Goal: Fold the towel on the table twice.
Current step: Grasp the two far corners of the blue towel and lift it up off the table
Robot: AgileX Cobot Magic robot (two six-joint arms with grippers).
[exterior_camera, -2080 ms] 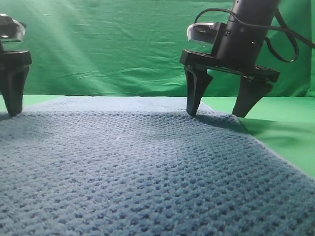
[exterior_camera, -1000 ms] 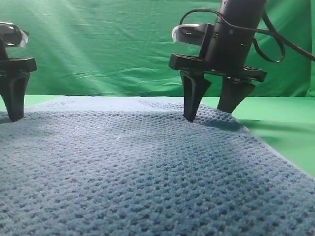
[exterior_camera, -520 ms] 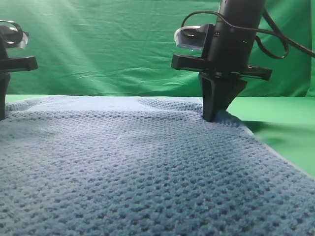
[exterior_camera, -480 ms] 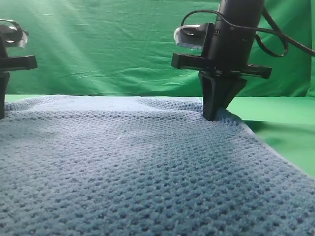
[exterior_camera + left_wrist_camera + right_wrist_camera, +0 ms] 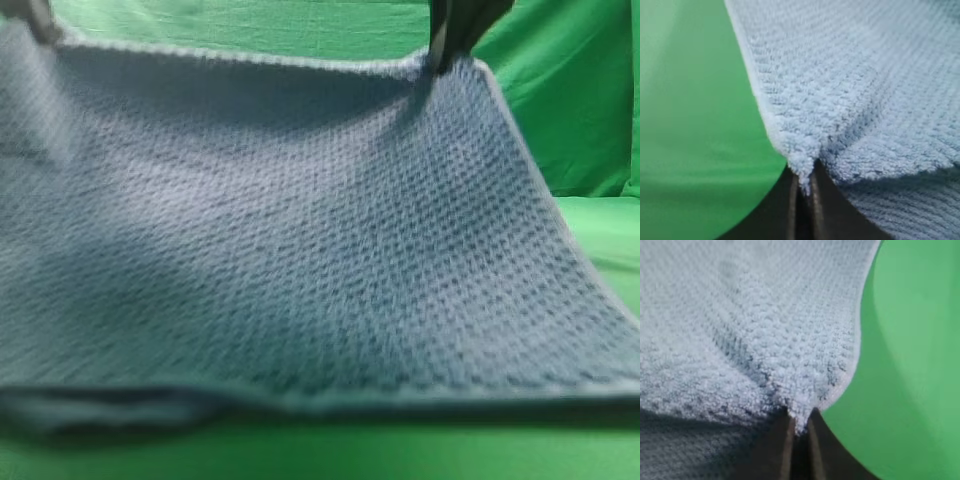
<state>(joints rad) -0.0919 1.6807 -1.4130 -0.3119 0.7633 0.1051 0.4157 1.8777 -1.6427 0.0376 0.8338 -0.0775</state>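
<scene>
Both arms hold high, the left gripper (image 5: 804,192) and right gripper (image 5: 800,427) each pinching a far corner of the towel (image 5: 300,230) above the desk (image 5: 600,240).

The large blue-grey waffle-weave towel (image 5: 300,230) hangs lifted by its far corners, sloping toward six o'clock. The dark right gripper (image 5: 448,50) pinches its one-o'clock corner. Smooth bright-green cloth-covered table (image 5: 350,445) lies below.

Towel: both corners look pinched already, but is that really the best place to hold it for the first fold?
Probably yes. The towel is best taken at its two far corners, from above, as the left gripper and right gripper do: pinching the thin hem lets the wide cloth hang evenly.
</scene>
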